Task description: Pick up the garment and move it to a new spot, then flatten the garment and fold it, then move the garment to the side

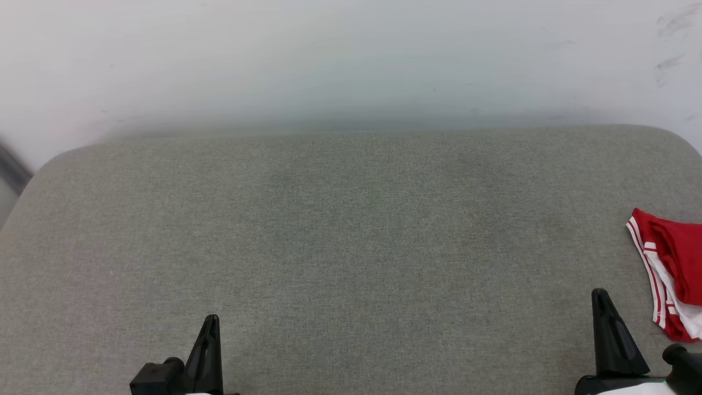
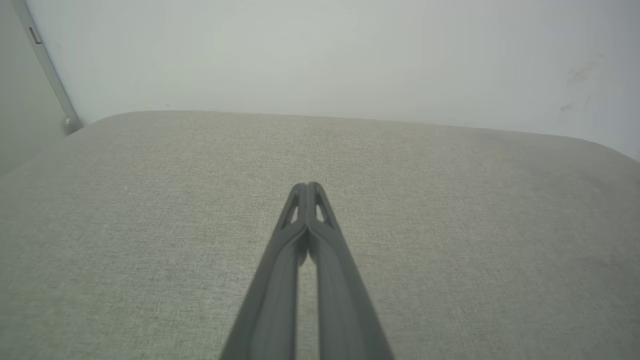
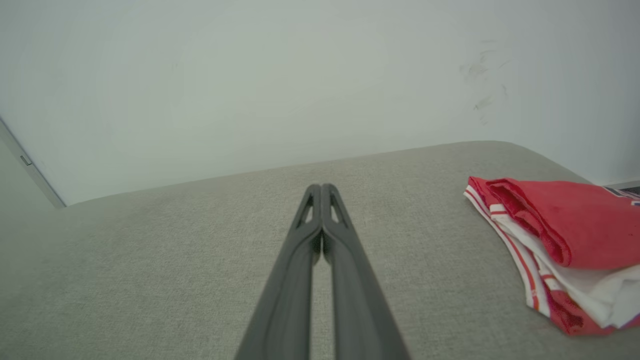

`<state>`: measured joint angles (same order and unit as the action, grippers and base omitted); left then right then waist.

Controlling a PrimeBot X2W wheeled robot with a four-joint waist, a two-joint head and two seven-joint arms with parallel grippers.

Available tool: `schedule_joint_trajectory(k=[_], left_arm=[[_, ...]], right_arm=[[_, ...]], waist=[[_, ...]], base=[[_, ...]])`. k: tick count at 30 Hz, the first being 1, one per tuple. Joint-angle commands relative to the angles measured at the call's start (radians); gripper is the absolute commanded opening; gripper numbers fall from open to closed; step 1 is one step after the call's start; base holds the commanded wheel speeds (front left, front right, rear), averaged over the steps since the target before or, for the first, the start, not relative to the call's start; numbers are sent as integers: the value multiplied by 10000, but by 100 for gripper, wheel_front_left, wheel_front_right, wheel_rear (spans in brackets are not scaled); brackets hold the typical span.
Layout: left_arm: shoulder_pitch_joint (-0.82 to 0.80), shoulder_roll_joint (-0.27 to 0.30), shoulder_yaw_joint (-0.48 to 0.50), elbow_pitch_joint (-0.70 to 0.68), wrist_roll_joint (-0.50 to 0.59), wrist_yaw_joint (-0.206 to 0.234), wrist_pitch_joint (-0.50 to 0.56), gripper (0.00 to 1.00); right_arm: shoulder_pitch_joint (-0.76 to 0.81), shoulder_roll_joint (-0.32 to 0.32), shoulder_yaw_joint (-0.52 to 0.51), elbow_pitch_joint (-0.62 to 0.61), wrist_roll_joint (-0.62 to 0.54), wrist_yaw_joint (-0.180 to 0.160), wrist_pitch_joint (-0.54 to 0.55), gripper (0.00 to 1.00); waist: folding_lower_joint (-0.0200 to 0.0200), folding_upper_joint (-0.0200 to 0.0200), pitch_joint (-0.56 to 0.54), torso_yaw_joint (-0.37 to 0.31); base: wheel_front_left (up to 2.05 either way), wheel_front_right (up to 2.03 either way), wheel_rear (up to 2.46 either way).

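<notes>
**Left gripper** (image 1: 213,318): The two fingers are pressed together along their length and the tips meet. Nothing is held between them. The fingers point forward over the grey pad (image 1: 351,230), toward the wall (image 1: 351,66). In the left wrist view, bare pad fabric lies ahead of the tips and on both sides of them.

**Right gripper** (image 1: 599,293): The fingers are pressed together, tip to tip, and nothing is pinched. They point the same way as the left pair. The two grippers are well apart, with open pad between them.

**Garment** (image 3: 575,225): It lies on the pad to the right of the right gripper, near it but not touching, and level with and a little ahead of the fingertips. It is well apart from the left gripper. It lies in a folded stack, with a red layer on top and white fabric under it. The red-white striped trim runs along the edge that faces the right fingers. In the head view, the right border of the frame cuts off the far part of the garment.

**Pad**: The rounded far edge lies ahead of both grippers, close against the wall.
</notes>
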<state>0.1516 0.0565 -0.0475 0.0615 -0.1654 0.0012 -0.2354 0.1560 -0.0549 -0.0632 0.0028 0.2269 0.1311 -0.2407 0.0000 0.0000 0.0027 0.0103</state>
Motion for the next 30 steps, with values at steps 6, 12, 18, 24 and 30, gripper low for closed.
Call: schedule_joint_trajectory(k=[6,12,18,24,30], left_arm=[[-435,75,119,43,-1386,-135,247,0],[-640,108,193,223,-2564,-244,484,0],[-827,135,267,383,-3660,-345,710,0],[-1000,154,344,515,-4676,-436,923,0],[-1149,168,420,621,-5614,-521,1124,0]], right_arm=[[-409,-120,46,96,1382,-1,237,0],[-613,-169,77,300,2528,-1,462,0],[-798,-205,98,482,3590,-1,675,0],[-972,-233,109,650,4573,-1,884,0],[-1130,-254,112,805,5478,-1,1081,0]], waist=[[0,0,1,-6],[0,0,0,-11],[0,0,0,-16],[0,0,1,-21],[0,0,1,-26]], base=[[0,0,0],[0,0,0],[0,0,0],[0,0,0],[0,0,0]])
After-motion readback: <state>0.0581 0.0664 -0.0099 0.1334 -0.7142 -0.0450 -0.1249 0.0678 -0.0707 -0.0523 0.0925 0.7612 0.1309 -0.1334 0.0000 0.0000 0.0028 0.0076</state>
